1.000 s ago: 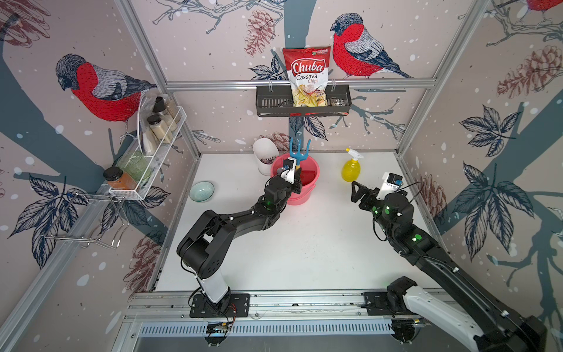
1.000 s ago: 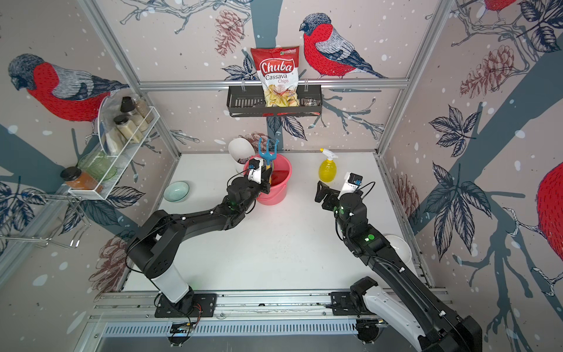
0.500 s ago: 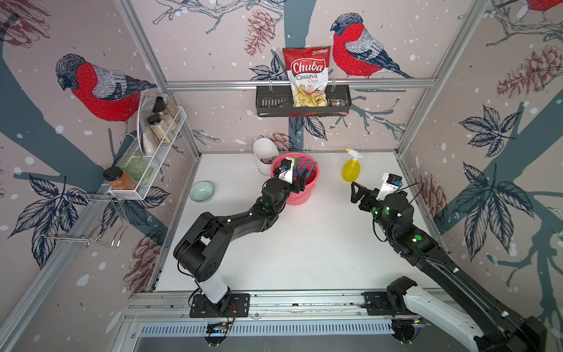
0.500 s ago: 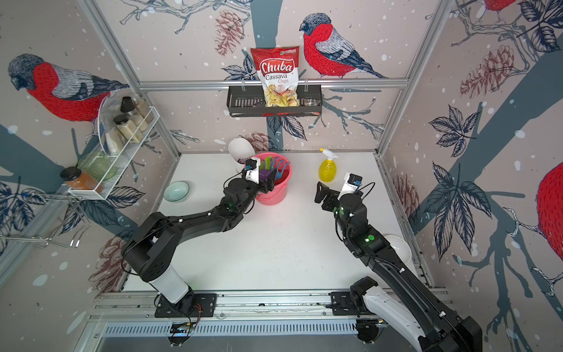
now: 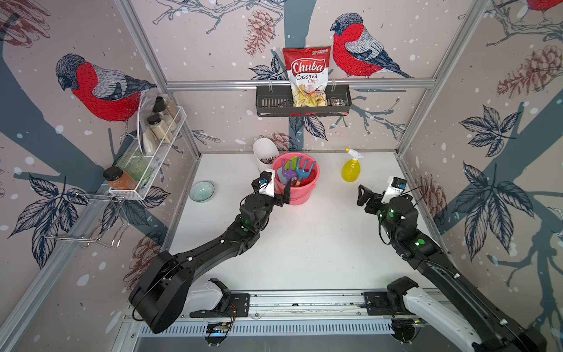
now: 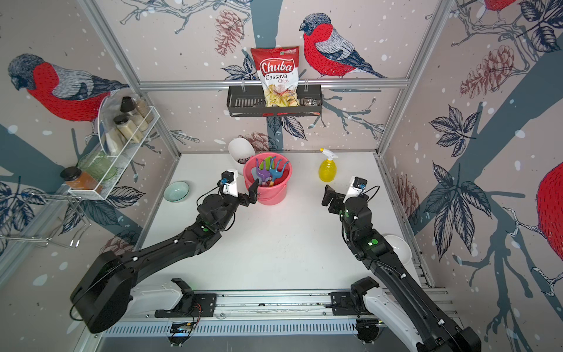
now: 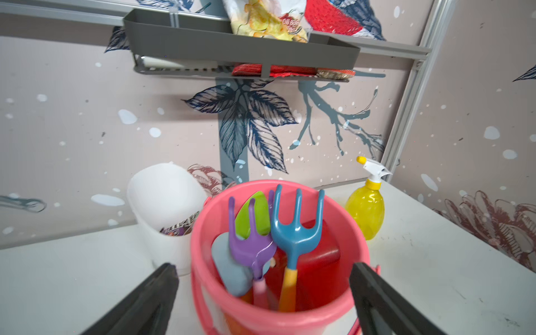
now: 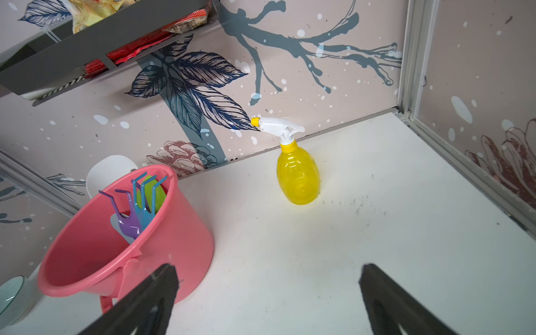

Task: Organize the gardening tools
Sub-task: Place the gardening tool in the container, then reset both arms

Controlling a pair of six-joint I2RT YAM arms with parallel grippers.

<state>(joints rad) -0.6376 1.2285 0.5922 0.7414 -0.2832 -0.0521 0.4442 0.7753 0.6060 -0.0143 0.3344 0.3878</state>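
Left gripper (image 7: 262, 268) gapes empty beside bucket (image 7: 342, 313) of upright bright tools (image 7: 293, 232) near back edge; right gripper (image 8: 268, 269) gapes over open surface (image 5: 304, 237).

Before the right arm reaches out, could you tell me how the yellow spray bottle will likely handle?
The yellow spray bottle looks like thin translucent plastic, so probably light and squashy under a firm grip. Its rounded glossy body may slip. Standing upright with the white trigger head on top, it would likely tip if pushed high.
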